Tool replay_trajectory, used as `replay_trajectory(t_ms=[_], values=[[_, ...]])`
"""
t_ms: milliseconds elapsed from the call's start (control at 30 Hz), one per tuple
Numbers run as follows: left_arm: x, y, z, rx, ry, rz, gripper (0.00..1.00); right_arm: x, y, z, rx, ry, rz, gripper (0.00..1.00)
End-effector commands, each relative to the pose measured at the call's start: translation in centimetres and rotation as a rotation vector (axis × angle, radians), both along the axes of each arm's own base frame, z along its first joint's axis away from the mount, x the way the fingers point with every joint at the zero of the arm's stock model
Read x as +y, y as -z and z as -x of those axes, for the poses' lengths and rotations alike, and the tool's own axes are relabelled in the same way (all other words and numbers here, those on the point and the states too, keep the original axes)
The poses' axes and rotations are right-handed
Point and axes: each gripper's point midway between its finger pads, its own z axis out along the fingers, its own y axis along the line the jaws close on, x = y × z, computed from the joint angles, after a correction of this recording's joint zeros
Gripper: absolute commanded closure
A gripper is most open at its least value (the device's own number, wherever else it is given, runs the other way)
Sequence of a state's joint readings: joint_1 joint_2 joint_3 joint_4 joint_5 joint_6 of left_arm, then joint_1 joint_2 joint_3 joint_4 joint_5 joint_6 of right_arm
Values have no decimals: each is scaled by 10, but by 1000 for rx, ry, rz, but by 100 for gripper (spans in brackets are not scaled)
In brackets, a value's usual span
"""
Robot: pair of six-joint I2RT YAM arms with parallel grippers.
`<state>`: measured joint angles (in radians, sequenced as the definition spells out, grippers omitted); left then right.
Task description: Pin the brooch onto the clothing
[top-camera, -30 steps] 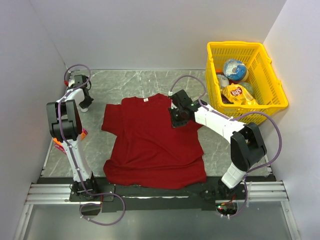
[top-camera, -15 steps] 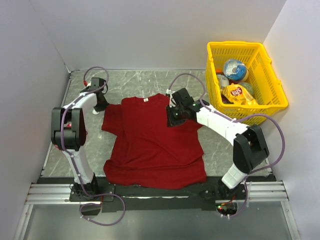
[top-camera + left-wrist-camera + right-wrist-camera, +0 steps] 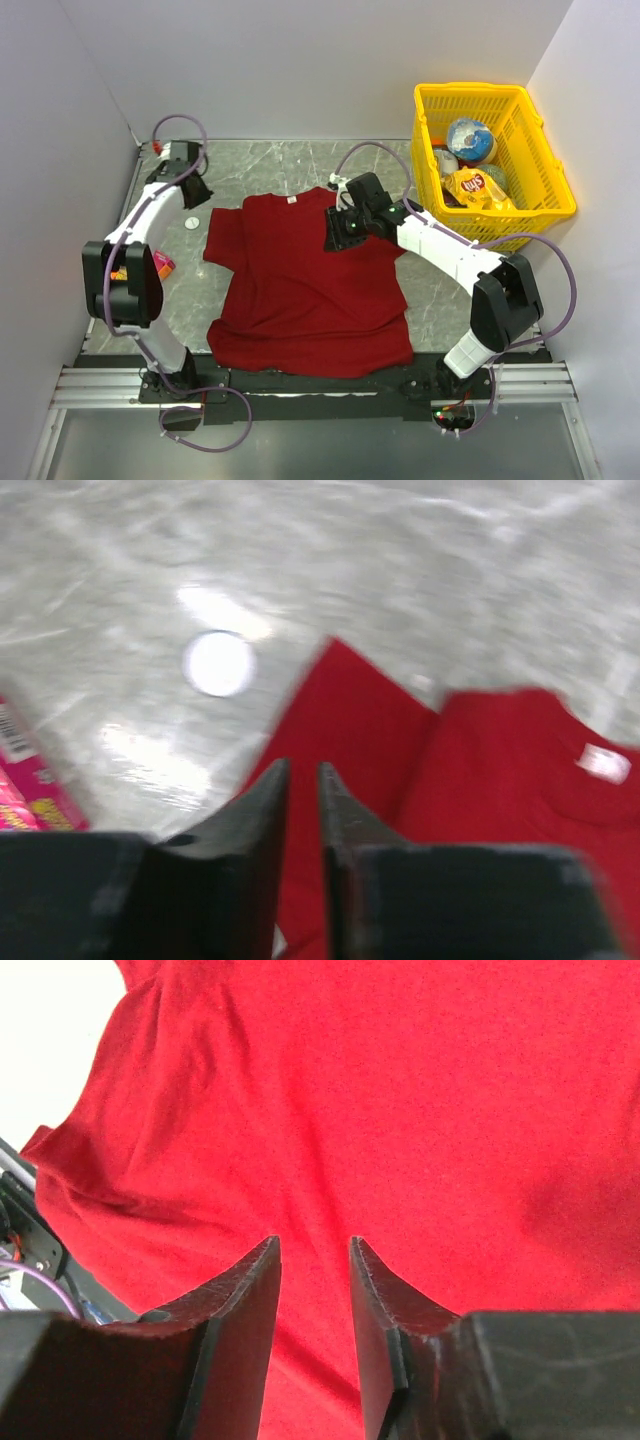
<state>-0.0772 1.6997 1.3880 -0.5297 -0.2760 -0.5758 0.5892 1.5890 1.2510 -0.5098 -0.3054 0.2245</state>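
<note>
The dark-red T-shirt (image 3: 300, 285) lies flat in the middle of the table, with its white neck label (image 3: 292, 199) at the far edge. The brooch (image 3: 190, 222), a small whitish disc, lies on the table just left of the shirt's left sleeve. It also shows in the left wrist view (image 3: 218, 663). My left gripper (image 3: 192, 196) hovers just beyond the brooch, its jaws nearly together and empty (image 3: 303, 770). My right gripper (image 3: 334, 238) is well above the shirt's upper right chest (image 3: 400, 1110), its jaws a little apart and empty (image 3: 313, 1243).
A yellow basket (image 3: 560, 210) with snack packets stands at the far right. An orange-and-pink packet (image 3: 163, 263) lies on the table left of the shirt, beside the left arm, and shows in the left wrist view (image 3: 30, 790). White walls close in the table.
My left arm has stretched out and its gripper has shifted near the far left corner, ending just beyond the brooch. My right gripper has slid a little left over the shirt.
</note>
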Motion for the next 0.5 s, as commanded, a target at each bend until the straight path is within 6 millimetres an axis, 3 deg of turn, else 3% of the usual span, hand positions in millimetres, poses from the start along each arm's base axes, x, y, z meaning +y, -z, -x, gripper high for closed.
replay_trajectory(t_ms=[0,33,67,133,200,333,467], values=[[53,28,9,90,-156,55,70,9,-19,-4,-59,-34,-47,57],[57,31,6,93,-160,61,62,9,-19,-3,-59,-39,-46,57],[61,42,4,120,-167,69,61,9,-19,-3,-57,-40,-46,56],[65,45,-2,131,-171,66,59,10,-17,-3,-52,-46,-43,55],[68,60,-4,173,-177,64,61,11,-14,-1,-42,-51,-41,55],[72,65,-21,175,-183,67,71,10,-8,-1,-25,-52,-32,55],[73,80,-31,200,-174,68,70,9,-5,1,-21,-58,-27,54]])
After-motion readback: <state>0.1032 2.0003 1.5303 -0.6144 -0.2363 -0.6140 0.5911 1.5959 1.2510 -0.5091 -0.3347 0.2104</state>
